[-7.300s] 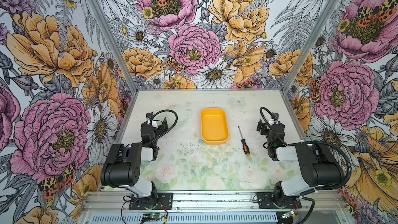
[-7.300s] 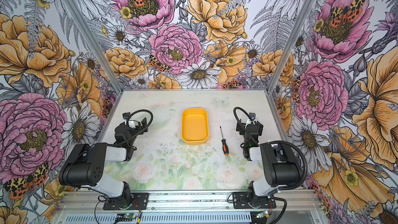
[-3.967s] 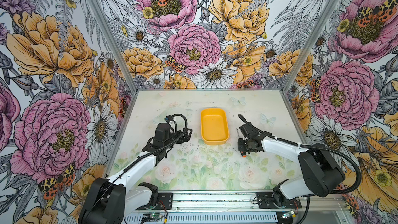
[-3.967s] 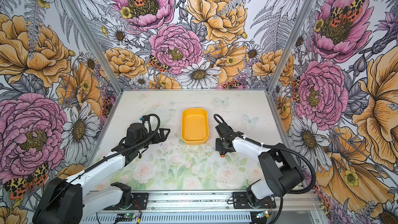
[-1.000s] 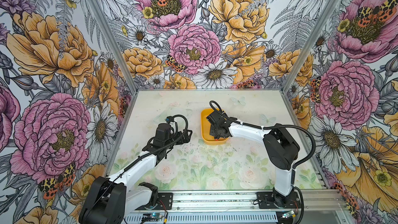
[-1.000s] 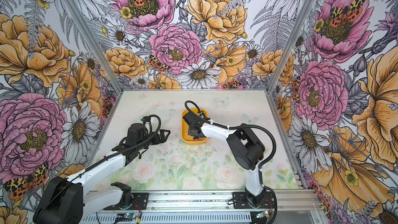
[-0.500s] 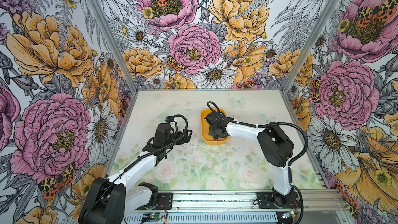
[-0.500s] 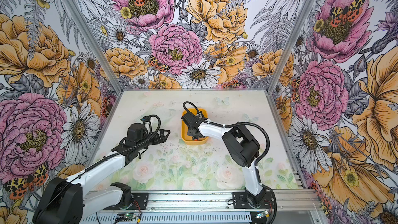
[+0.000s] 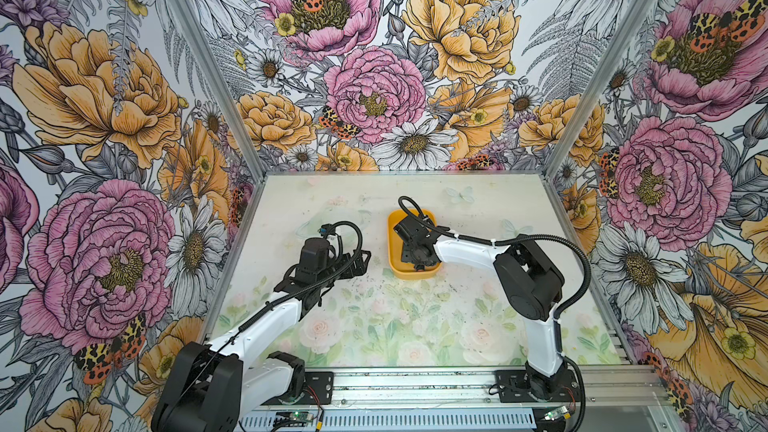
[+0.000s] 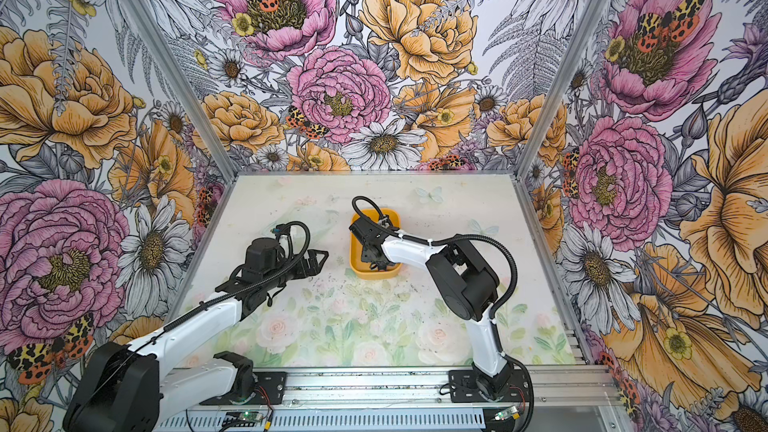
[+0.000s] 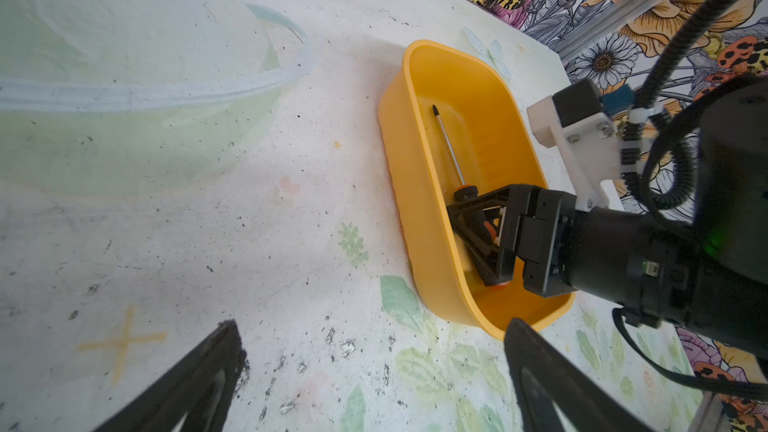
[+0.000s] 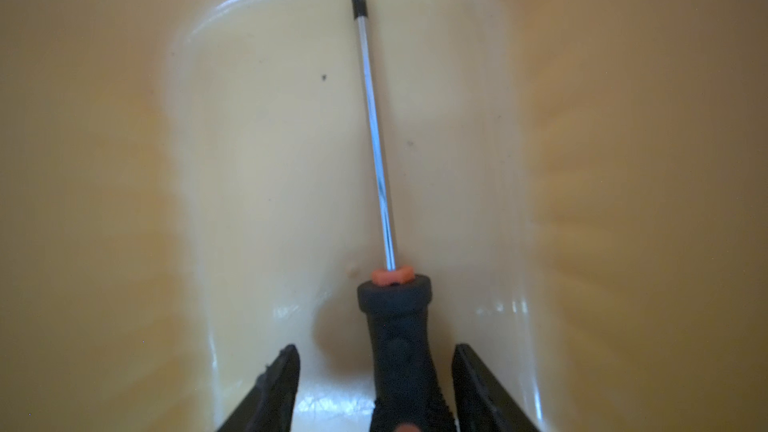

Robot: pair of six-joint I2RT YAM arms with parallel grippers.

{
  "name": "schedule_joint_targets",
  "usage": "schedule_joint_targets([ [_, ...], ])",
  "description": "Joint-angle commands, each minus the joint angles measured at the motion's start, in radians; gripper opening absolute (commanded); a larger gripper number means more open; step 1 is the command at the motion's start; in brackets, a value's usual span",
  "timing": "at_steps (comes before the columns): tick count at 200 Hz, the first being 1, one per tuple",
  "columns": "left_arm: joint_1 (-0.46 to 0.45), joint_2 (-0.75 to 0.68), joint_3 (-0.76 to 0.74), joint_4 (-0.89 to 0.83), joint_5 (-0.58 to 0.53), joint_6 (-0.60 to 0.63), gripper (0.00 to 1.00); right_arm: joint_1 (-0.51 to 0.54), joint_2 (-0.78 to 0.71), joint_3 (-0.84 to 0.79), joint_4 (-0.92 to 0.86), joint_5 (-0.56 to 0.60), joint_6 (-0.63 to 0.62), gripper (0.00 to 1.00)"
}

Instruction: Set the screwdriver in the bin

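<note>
The yellow-orange bin (image 9: 391, 243) (image 10: 354, 253) sits mid-table. The screwdriver (image 11: 448, 143) (image 12: 395, 326) lies flat on the bin's floor (image 12: 270, 160), its tip toward the far end. My right gripper (image 9: 415, 259) (image 10: 374, 260) (image 12: 376, 351) reaches down into the bin (image 11: 419, 209). It is open, one finger on each side of the black handle with a gap on both sides. In both top views the right arm hides the screwdriver. My left gripper (image 9: 365, 258) (image 10: 322, 259) (image 11: 374, 326) hovers open and empty just left of the bin.
Floral enclosure walls stand close on three sides. A metal rail (image 9: 415, 384) carrying both arm bases runs along the front edge. A faint pale round outline (image 11: 145, 89) shows on the table mat left of the bin.
My right gripper has opened and let go of the screwdriver, which now rests on the bin floor. The left arm has stayed where it was.
</note>
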Motion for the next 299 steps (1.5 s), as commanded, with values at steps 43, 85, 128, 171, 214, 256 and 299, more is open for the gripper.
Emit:
schedule_joint_targets([
  [43, -0.01, -0.076, 0.062, -0.118, -0.069, 0.066, 0.99, 0.006, -0.137, 0.006, -0.048, 0.102, -0.133, 0.72],
  [85, -0.004, -0.15, 0.077, -0.13, -0.16, 0.116, 0.99, 0.004, -0.282, -0.028, -0.069, 0.129, -0.309, 0.74],
  [128, 0.008, -0.186, 0.103, -0.138, -0.228, 0.209, 0.99, -0.007, -0.447, -0.12, -0.062, 0.178, -0.583, 0.74],
  [171, 0.029, -0.239, 0.132, -0.114, -0.292, 0.299, 0.99, -0.211, -0.673, -0.371, 0.123, 0.121, -0.687, 0.73],
  [214, 0.064, -0.303, 0.092, -0.006, -0.345, 0.37, 0.99, -0.438, -0.913, -0.678, 0.479, 0.133, -0.753, 0.73],
  [256, 0.161, -0.306, -0.003, 0.148, -0.4, 0.391, 0.99, -0.576, -0.989, -0.894, 0.785, 0.117, -0.783, 0.74],
  [299, 0.261, -0.286, -0.19, 0.451, -0.355, 0.414, 0.99, -0.666, -0.826, -1.023, 1.144, 0.109, -0.803, 0.74],
])
